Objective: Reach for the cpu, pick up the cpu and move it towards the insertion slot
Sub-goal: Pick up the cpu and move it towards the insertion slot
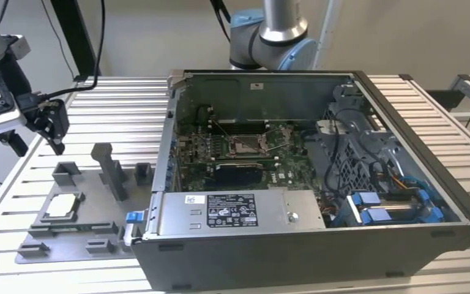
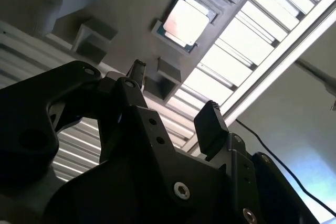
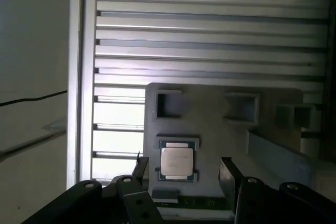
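Note:
The cpu [image 1: 63,206] is a small silvery square chip lying flat in a recess of the grey fixture plate [image 1: 71,242], at the exterior view's left. My gripper [image 1: 37,141] hangs above and behind the plate, well clear of the chip, open with nothing between its fingers. Both wrist views look down past the spread fingertips: the cpu [image 2: 185,20] lies beyond the gripper [image 2: 173,100], and the cpu [image 3: 176,162] shows between the two fingers [image 3: 140,169] of the gripper [image 3: 184,176]. The insertion slot [image 1: 246,144] is a silver-framed socket on the green board inside the open computer case.
The open computer case [image 1: 300,257] takes up the table's middle and the exterior view's right, with a power supply, blue clips and cables inside. Upright grey fixture blocks [image 1: 108,168] stand on the plate between chip and case. A second arm's base [image 1: 272,43] stands behind the case on the slatted table [image 1: 120,104].

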Available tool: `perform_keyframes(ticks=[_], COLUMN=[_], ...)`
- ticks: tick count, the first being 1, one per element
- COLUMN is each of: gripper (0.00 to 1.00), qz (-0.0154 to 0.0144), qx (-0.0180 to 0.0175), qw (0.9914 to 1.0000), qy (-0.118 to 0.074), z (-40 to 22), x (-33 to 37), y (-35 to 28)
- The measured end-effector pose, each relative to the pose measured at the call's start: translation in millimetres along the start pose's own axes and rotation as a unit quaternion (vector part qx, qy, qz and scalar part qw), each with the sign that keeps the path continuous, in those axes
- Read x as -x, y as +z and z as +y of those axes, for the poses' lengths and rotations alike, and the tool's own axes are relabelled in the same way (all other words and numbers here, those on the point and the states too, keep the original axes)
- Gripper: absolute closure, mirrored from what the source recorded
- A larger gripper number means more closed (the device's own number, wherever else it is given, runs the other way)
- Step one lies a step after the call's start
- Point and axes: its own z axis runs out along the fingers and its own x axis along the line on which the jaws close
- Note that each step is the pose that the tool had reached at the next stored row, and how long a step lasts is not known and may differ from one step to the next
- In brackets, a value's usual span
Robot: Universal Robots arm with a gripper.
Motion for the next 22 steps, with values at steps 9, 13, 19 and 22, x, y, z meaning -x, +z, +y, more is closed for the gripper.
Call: perform_keyframes(ticks=[9,13,19,22], gripper=[0.00,0.00,0.00,0.00], qz=[0.0000,0.0000,0.0000,0.0000], qx=[0.0001,0.0001,0.0001,0.0001], qw=[1.00000,1.00000,1.00000,1.00000], qy=[0.000,0.000,0.000,0.000], z=[-0.3,-0.6,-0.8,-1.0], x=[0.0,-0.1,-0.1,-0.2], y=[7.9,13.5,20.9,24.5])
